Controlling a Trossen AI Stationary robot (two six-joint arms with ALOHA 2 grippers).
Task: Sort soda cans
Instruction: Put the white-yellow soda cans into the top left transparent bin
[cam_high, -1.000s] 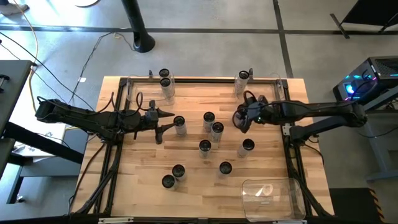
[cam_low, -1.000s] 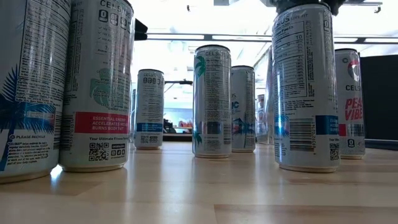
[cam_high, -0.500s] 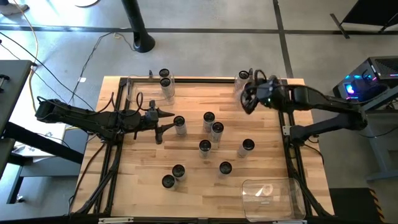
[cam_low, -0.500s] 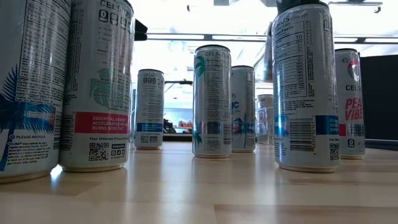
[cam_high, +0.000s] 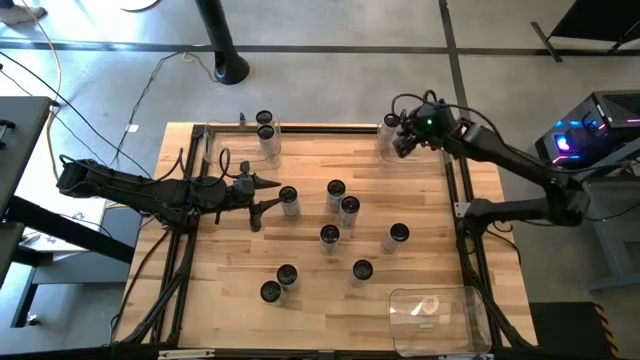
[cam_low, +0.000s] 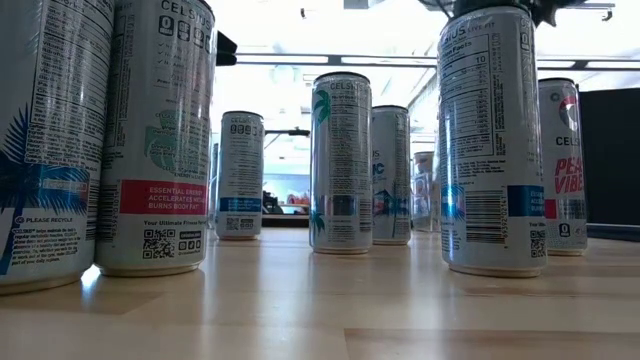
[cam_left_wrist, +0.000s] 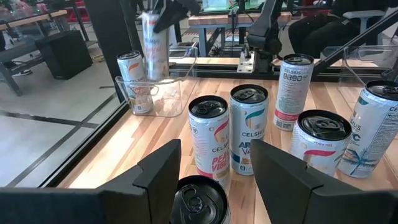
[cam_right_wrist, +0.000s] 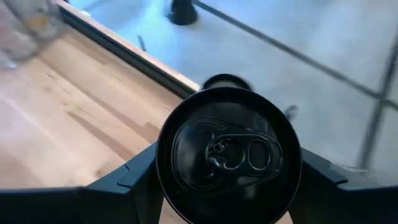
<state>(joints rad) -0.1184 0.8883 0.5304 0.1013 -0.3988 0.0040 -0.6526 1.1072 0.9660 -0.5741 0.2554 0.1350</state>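
The right gripper (cam_high: 408, 136) clamps a soda can (cam_right_wrist: 228, 154) above the far right clear bin (cam_high: 385, 147), beside another can, apparently inside it. The left gripper (cam_high: 282, 200) is open and empty by a can (cam_left_wrist: 200, 200); contact is unclear. Loose cans (cam_high: 348, 209) stand mid-table.

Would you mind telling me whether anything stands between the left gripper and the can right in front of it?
Nothing visible does: the left gripper has its fingers open by the nearest can, with no other can between them, though contact is unclear.
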